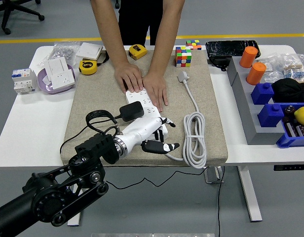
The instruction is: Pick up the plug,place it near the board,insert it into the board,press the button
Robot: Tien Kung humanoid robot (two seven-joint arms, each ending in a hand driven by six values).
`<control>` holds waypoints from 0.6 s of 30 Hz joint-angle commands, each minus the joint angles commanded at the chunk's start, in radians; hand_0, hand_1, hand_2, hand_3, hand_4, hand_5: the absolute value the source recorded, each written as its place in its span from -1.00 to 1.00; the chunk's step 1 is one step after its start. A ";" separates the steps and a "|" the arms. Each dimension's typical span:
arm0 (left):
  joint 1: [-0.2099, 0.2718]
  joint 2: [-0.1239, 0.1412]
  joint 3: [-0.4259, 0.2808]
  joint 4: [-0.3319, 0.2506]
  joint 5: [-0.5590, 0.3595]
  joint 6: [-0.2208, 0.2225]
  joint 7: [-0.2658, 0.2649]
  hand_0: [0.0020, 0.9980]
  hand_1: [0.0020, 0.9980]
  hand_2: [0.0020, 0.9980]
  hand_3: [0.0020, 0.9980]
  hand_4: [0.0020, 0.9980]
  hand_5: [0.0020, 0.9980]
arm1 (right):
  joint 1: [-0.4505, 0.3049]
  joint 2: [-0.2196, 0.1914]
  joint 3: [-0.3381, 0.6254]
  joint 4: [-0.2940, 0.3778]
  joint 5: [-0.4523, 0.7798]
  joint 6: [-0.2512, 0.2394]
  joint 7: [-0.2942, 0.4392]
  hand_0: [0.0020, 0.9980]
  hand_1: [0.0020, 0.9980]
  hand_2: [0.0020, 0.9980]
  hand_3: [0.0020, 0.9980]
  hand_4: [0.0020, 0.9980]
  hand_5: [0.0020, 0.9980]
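Left hand [153, 132]: your fingers are closing over the board's [148, 109] near end.
Person's hands [142, 83]: pressing the board's far end.
Plug [183, 76]: on the board, beside your left hand.

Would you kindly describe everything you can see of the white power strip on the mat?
The power strip is a long white plastic bar lying flat on the beige mat, running from the far middle toward the near edge. Only its far part shows: a person's two hands press flat on the far end, and the robot's left hand covers the near end. Its thick white cable leaves the near end, coils on the mat, and ends in a grey plug.
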 joint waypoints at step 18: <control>-0.005 0.003 -0.002 -0.011 0.060 -0.115 0.115 -0.76 -0.95 -0.69 0.82 0.08 -1.00 | 0.003 -0.001 -0.005 0.000 0.006 -0.001 0.002 0.69 0.47 0.41 0.31 0.90 0.21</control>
